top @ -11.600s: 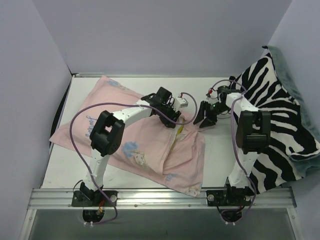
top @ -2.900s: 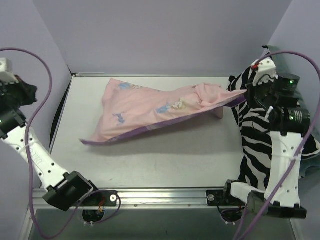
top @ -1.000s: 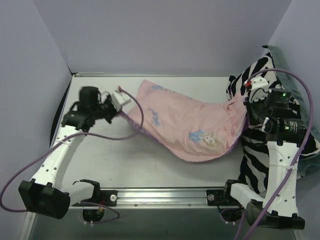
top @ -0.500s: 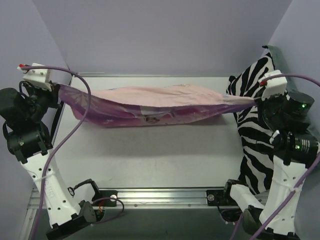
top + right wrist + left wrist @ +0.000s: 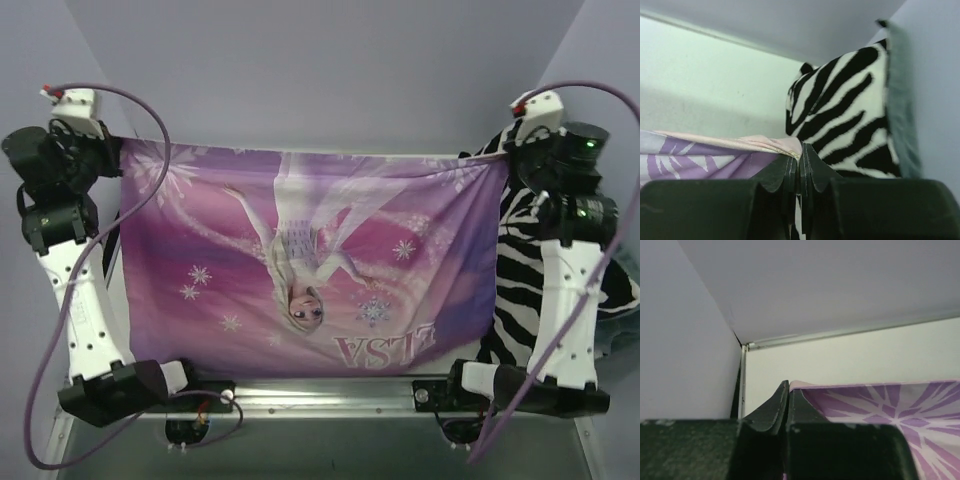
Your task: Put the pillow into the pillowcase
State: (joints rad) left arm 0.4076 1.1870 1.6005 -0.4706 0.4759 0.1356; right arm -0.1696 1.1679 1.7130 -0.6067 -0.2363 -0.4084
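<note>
Pinching the two far corners of the large thin purple princess-print fabric pillowcase (image 5: 310,260), my left gripper (image 5: 118,150) and right gripper (image 5: 497,160) are clamped on it. It hangs stretched between them, long axis left-right, the printed figure's head toward my bases.

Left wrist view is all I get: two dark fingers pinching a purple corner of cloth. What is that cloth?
Observer: It is the pillowcase, spread out like a banner in the top view, with its princess picture upside down.
Operator: Who holds the other end?
Observer: The right pincer is shut on the opposite top corner, just as the left pincer is shut on yours.
Operator: Is anything else near it?
Observer: A zebra-striped pillow sits by the right wall, just beyond the right pincer.
</note>
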